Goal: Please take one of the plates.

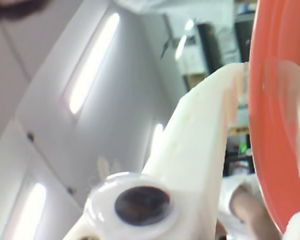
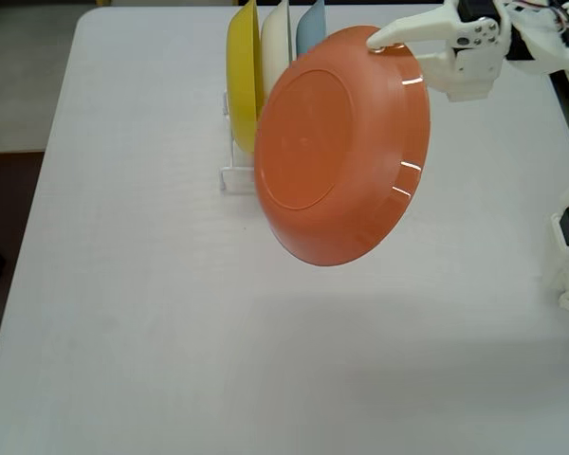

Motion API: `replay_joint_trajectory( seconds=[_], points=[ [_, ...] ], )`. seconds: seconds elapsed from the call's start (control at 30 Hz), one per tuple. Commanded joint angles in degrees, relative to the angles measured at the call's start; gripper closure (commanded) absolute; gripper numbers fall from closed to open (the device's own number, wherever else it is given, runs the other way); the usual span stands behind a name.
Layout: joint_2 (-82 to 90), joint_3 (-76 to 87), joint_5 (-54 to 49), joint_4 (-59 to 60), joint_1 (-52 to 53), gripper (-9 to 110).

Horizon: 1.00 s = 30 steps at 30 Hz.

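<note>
the white two-finger end effector point(image 2: 384, 40) is clamped on the upper rim of the round orange plastic plate point(image 2: 341, 147) — the plate hangs tilted in the air above the white worktop point(image 2: 123, 284), its underside facing the fixed view. behind it, a white rack point(image 2: 235, 175) holds a yellow plate point(image 2: 241, 76), a cream plate point(image 2: 275, 43) and a light blue plate point(image 2: 310, 27) on edge. the wrist view shows the orange plate point(image 1: 275, 125) pinched beside a white finger point(image 1: 200, 150).

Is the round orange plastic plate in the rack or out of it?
Out. The round orange plastic plate hangs tilted from the white gripper, in front of the white rack.
</note>
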Motion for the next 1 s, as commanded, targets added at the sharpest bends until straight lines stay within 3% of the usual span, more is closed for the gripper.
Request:
replay_joint_trajectory(
  seconds=[0.0,0.97],
  points=[
    [-0.8,-0.6,-1.8,-6.5,-0.6,102],
    [-14.3,-1.1,-11.6,-40.0,-1.0,102]
  ],
)
